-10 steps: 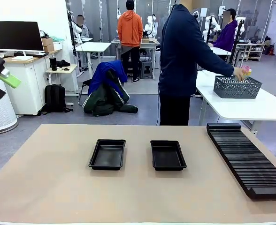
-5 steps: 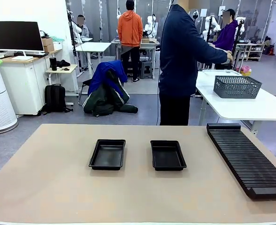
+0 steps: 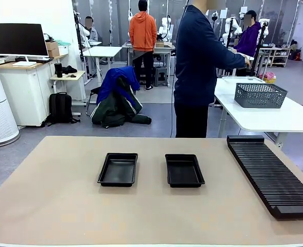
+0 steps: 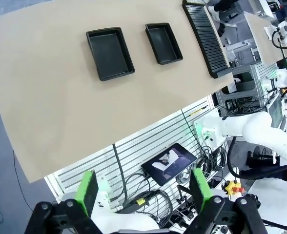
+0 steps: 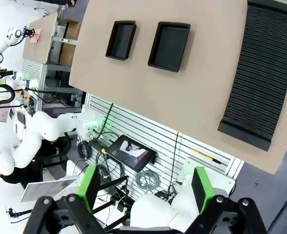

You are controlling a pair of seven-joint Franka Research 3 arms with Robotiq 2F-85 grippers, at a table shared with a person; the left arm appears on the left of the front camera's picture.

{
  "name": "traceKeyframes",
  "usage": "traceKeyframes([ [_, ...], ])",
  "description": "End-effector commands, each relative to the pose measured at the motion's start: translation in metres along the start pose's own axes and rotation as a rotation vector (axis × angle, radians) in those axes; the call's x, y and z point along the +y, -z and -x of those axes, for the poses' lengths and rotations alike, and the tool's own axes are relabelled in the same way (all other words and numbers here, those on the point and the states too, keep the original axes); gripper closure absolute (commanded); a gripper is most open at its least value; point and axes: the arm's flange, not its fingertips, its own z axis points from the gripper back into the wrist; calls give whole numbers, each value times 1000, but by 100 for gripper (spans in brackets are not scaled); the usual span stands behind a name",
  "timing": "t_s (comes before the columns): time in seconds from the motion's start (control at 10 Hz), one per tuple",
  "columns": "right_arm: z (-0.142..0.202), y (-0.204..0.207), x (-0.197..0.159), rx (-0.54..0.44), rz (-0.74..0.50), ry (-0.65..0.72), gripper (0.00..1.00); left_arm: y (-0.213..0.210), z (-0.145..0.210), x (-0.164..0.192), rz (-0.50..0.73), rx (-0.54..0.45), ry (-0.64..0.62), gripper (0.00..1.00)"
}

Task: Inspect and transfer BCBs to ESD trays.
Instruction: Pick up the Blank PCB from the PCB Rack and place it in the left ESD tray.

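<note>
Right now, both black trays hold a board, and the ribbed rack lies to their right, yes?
No: the left ESD tray and the right ESD tray are both empty, as the front view shows. The ribbed rack does lie to their right.

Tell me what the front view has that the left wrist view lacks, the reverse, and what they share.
Front view: a person standing beyond the table, with a grey mesh basket to their side. Left wrist view: the open left gripper, cables and a small screen under the tan table's near edge. Shared: that table, two empty ESD trays, the ribbed rack.
</note>
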Motion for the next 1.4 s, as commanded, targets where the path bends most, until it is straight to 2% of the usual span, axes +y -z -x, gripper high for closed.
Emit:
traceKeyframes([
  [0.0, 4, -2, 5, -7, 0, -11, 0, -1, -2, 1, 6, -12, 4, 0],
  [0.3, 2, -3, 1, -6, 3, -3, 0, -1, 0, 1, -5, -4, -1, 0],
  [0.7, 20, -42, 0, -121, -6, 97, 0, -19, 12, -9, -10, -85, -13, 0],
  [0.9, 27, -56, -6, -193, -44, 107, 0, -23, 17, -10, -5, -128, -13, 0],
  [1.3, 30, -62, -4, -244, -49, 84, 0, -22, 24, -6, 15, -179, -27, 0],
])
